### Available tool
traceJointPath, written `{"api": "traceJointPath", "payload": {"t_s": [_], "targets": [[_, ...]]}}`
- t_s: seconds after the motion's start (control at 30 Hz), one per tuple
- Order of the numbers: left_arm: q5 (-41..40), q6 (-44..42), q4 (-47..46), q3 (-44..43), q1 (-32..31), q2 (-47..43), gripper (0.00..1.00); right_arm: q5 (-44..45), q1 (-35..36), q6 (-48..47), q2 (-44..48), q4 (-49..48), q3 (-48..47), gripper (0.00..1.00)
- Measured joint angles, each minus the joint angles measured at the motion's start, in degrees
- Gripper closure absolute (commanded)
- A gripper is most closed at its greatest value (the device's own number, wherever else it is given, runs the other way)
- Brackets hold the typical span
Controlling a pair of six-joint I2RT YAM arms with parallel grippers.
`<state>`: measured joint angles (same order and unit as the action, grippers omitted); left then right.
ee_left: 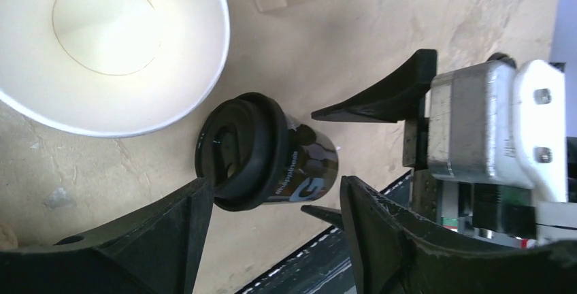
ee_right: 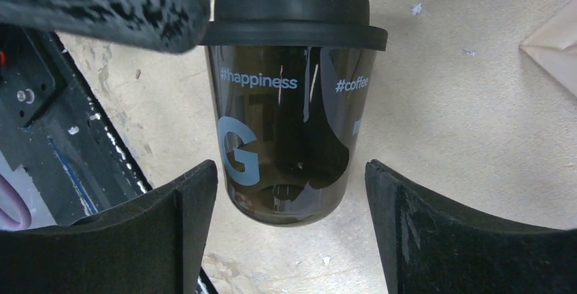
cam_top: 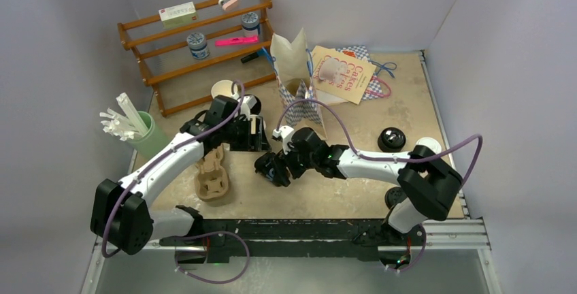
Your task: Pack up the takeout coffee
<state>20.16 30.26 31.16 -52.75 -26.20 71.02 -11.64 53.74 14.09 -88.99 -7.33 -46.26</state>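
Observation:
The takeout coffee [ee_right: 289, 110] is a small glossy black cup with pale lettering and its black sip lid [ee_left: 238, 150] on. It lies on its side on the tan table. My left gripper [ee_left: 275, 185] is open above it, one finger [ee_left: 170, 239] close by the lid's rim and the other [ee_left: 388, 239] well clear. My right gripper [ee_right: 291, 168] is open too, its fingers either side of the cup's base with gaps on both sides. In the top view the left gripper [cam_top: 250, 134] and right gripper [cam_top: 269, 170] meet over the cup, which they mostly hide.
A large white paper cup [ee_left: 102, 42] stands right beside the coffee. A cardboard cup carrier [cam_top: 212, 175] lies near the left arm. Behind are a checkered paper bag [cam_top: 294, 69], a book [cam_top: 343, 73] and a wooden shelf [cam_top: 197, 42]. A green cup of sticks [cam_top: 139, 131] stands left, a black lid [cam_top: 392, 139] right.

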Motion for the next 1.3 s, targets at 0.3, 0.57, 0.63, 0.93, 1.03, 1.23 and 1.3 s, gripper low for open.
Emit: {"api": "traceJointPath", "payload": {"t_s": [0.3, 0.57, 0.63, 0.93, 1.03, 1.23, 1.3], "targets": [[3.3, -7.58, -1.09, 4.28, 0.0, 1.31, 0.3, -1.42, 0.0, -0.26, -1.4, -0.07, -0.2, 0.35], [7.58, -10.4, -3.26, 8.55, 0.0, 2.12, 0.37, -2.89, 0.0, -0.26, -1.4, -0.15, -0.11, 0.4], [8.07, -10.64, -3.39, 9.07, 0.0, 2.36, 0.43, -3.1, 0.0, -0.24, -1.4, -0.24, 0.0, 0.4], [7.98, -13.51, -2.45, 9.18, 0.24, 2.38, 0.67, -3.58, 0.0, -0.15, -1.16, -0.87, 0.76, 0.37], [7.87, -14.05, -1.33, 8.66, 0.2, 2.38, 0.69, -3.93, 0.0, 0.0, -0.42, -0.87, 1.09, 0.29], [5.99, -14.43, 3.43, 5.11, 0.13, 1.73, 0.73, -3.87, 0.0, 0.55, 4.0, -0.7, 2.43, 0.05], [4.83, -14.43, 4.87, 2.82, -0.44, 1.09, 0.74, -3.69, 0.0, 0.76, 6.43, -0.74, 3.39, 0.02]]}}
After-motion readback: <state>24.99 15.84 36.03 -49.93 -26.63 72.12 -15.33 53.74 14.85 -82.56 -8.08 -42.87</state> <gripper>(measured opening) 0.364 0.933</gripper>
